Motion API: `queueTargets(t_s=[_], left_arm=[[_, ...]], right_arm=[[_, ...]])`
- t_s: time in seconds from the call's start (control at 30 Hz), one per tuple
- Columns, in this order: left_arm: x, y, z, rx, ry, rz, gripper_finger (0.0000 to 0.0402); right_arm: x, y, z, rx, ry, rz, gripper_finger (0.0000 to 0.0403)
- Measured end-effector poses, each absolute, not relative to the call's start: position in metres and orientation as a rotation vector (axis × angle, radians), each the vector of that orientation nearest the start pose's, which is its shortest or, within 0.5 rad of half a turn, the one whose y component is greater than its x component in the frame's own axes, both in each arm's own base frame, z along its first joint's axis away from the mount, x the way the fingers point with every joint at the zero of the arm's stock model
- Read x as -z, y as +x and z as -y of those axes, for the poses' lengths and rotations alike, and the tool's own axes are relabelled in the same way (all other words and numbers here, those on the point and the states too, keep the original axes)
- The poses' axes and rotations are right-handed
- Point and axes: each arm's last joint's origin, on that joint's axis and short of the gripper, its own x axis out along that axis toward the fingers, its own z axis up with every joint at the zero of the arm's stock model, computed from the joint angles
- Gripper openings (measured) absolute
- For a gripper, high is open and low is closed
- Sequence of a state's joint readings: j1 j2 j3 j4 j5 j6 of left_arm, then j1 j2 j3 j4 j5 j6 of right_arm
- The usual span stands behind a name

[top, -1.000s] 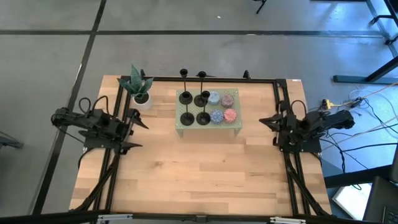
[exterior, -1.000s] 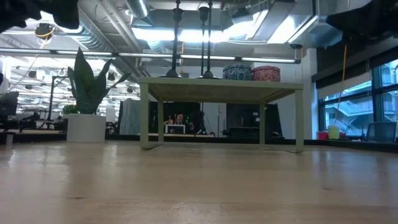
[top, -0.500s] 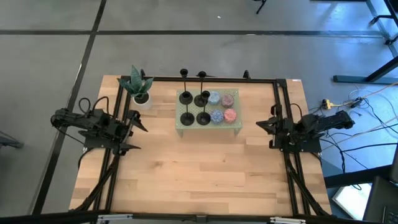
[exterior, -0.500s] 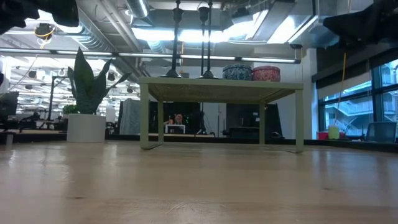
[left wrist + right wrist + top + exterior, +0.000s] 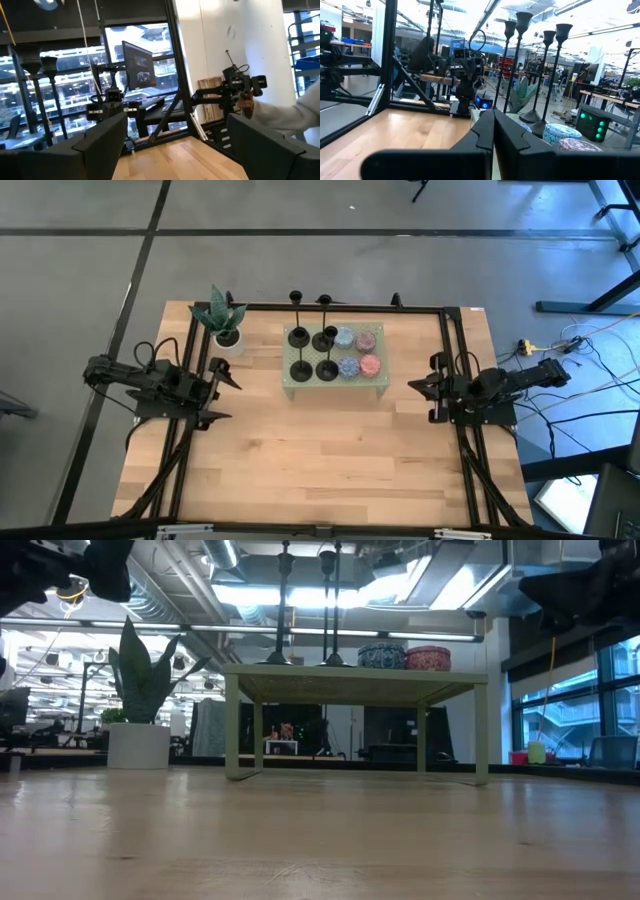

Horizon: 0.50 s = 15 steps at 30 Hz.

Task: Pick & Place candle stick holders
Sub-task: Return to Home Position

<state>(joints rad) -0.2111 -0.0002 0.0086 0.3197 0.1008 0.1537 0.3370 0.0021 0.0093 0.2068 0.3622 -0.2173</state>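
While both arms sit out at the sides of the light wooden table (image 5: 300,470), the four matte-black candle stick holders (image 5: 300,370) stand upright on the small pale-green shelf (image 5: 384,383), just beside four speckled round pucks (image 5: 369,364). The left gripper (image 5: 226,390) is by the left edge, fingers spread wide. The right gripper (image 5: 414,387) is by the right edge, fingers pressed together — neither's holding anything.

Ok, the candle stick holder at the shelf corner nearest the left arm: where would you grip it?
That candle stick holder: probably pinch the thin upright stem, left gripper coming level from the open left side; the disc base lies flat, neighbours crowd the right.
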Motion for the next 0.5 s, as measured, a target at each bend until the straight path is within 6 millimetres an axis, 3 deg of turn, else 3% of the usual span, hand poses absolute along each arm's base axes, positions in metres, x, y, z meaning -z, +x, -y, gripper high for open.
queueTargets(t_s=[0.2,0.5], left_arm=[[-0.1967,0.0900,0.0193,0.209,0.132,0.345,0.0338],[-0.1947,0.0913,0.0152,0.079,0.116,0.311,0.0338]], right_arm=[[-0.1860,0.0914,-0.0227,-0.002,-0.177,0.204,0.0010],[-0.1831,0.0919,-0.0208,0.066,-0.204,0.165,0.0010]])
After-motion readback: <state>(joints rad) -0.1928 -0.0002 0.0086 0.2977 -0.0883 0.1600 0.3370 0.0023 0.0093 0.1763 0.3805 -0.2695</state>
